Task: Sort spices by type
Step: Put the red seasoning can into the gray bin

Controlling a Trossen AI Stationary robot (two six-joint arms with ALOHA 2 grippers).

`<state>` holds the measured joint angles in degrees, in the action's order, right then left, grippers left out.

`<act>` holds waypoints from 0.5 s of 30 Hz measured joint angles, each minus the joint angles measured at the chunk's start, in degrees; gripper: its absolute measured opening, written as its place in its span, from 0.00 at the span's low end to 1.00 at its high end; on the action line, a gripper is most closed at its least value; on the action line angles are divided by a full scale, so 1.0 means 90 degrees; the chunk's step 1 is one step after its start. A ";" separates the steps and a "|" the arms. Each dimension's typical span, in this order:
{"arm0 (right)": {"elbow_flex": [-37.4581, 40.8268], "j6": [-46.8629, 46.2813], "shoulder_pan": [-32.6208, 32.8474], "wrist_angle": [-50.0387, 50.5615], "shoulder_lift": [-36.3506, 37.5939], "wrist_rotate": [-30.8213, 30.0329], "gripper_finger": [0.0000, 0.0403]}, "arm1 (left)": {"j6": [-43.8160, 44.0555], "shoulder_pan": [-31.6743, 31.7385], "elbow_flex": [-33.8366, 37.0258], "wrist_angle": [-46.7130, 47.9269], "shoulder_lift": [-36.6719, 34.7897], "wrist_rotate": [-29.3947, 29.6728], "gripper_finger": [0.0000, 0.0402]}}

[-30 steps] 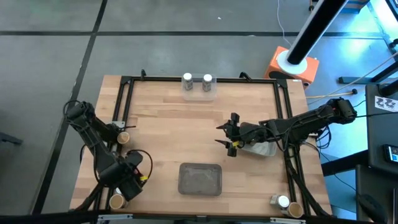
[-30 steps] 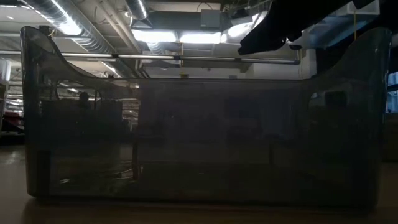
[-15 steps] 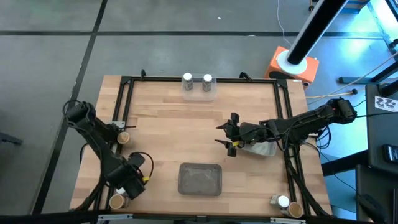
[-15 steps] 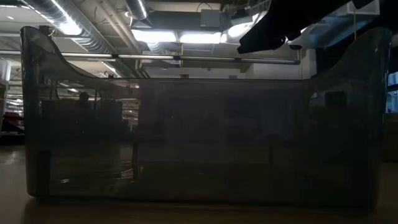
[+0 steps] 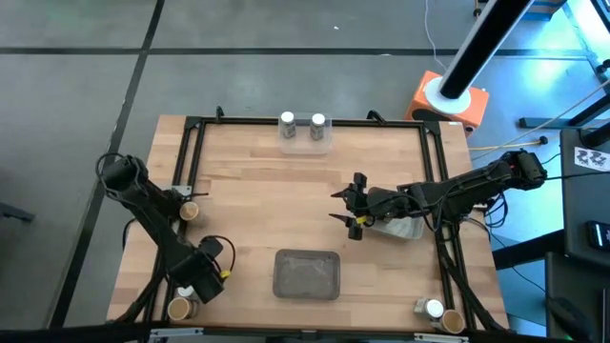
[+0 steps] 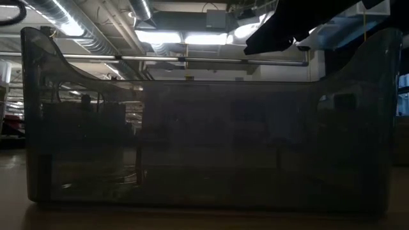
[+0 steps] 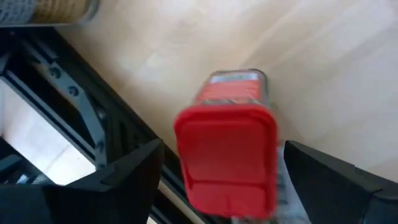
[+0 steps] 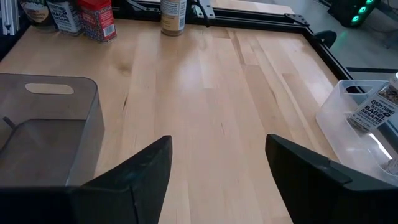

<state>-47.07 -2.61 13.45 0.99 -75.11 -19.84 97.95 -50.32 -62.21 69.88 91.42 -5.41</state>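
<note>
Pickup of a red-capped spice jar (image 7: 233, 146) looks to be the step in hand: at the table's near left corner, the left gripper (image 7: 214, 180) hangs over it, fingers spread wide on either side, holding nothing, so next it should lower and close

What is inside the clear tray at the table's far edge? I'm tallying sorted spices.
Two white-capped jars stand side by side in the clear tray. From above, the caps hide the contents, so their types can't be compared.
</note>
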 joint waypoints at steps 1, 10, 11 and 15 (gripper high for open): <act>0.0000 0.0000 0.0000 0.0002 0.0000 0.0000 0.64 | 0.0000 0.0000 0.0057 -0.0052 0.0000 0.0000 0.78; 0.0000 -0.0002 0.0000 0.0000 0.0000 0.0000 0.64 | -0.0078 0.0007 0.0394 -0.0562 0.0000 0.0000 0.72; 0.0000 -0.0002 0.0000 0.0000 0.0000 0.0000 0.64 | -0.0078 0.0007 0.0390 -0.0578 0.0000 0.0000 0.69; 0.0000 -0.0002 0.0000 0.0000 0.0000 0.0000 0.64 | -0.0240 0.0012 0.0390 -0.0584 0.0000 0.0000 0.55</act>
<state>-47.07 -2.63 13.45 0.99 -75.11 -19.84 95.80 -50.22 -58.70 64.62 91.42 -5.41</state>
